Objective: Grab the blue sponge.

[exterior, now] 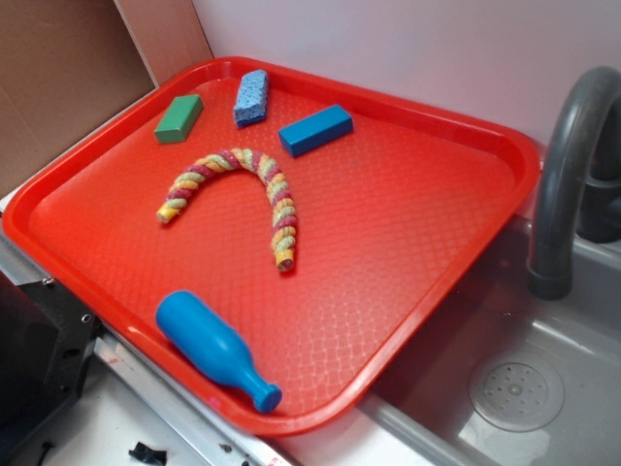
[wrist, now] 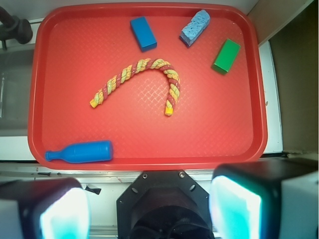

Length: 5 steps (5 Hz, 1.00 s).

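The blue sponge (exterior: 251,97) (wrist: 195,27), light blue and speckled, lies near the far rim of the red tray (exterior: 466,252) (wrist: 149,162), between a green block (exterior: 179,117) (wrist: 226,56) and a smooth darker-blue block (exterior: 315,129) (wrist: 143,33). In the wrist view my gripper (wrist: 149,211) hangs open, high above the tray's near edge, its two pads (wrist: 234,206) wide apart with nothing between them. The gripper does not show in the exterior view.
A twisted striped rope (exterior: 247,189) (wrist: 144,82) arches across the tray's middle. A glossy blue bottle toy (exterior: 213,348) (wrist: 82,152) lies by the near rim. A grey sink (exterior: 514,388) with a dark faucet (exterior: 568,165) sits right of the tray.
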### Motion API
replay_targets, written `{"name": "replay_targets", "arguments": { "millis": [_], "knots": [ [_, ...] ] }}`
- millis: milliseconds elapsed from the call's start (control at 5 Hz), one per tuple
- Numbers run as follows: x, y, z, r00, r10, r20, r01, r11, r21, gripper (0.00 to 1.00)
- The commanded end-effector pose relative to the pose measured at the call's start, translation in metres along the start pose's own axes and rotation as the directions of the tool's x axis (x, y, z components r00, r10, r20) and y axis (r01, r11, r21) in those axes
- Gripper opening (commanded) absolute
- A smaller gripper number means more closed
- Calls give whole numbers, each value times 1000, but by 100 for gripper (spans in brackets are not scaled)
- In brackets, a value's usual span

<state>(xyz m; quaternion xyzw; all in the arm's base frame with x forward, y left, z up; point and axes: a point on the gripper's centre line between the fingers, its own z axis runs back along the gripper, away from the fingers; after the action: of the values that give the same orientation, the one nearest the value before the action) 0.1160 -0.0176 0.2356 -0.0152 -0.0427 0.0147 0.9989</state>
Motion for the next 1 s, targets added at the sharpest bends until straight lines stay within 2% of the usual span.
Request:
{"name": "replay_targets", "arguments": {
  "millis": [0,200,400,600,800],
  "knots": [
    [0,0,0,1000,0,0,0,1000,0,100],
    [15,3,-9,994,107,19,-108,994,34,100],
    [34,5,-23,959,271,86,-275,960,51,100],
    [59,18,-42,891,416,182,-436,895,89,100],
    [86,38,-65,808,532,253,-566,820,84,100]
  ]
}}
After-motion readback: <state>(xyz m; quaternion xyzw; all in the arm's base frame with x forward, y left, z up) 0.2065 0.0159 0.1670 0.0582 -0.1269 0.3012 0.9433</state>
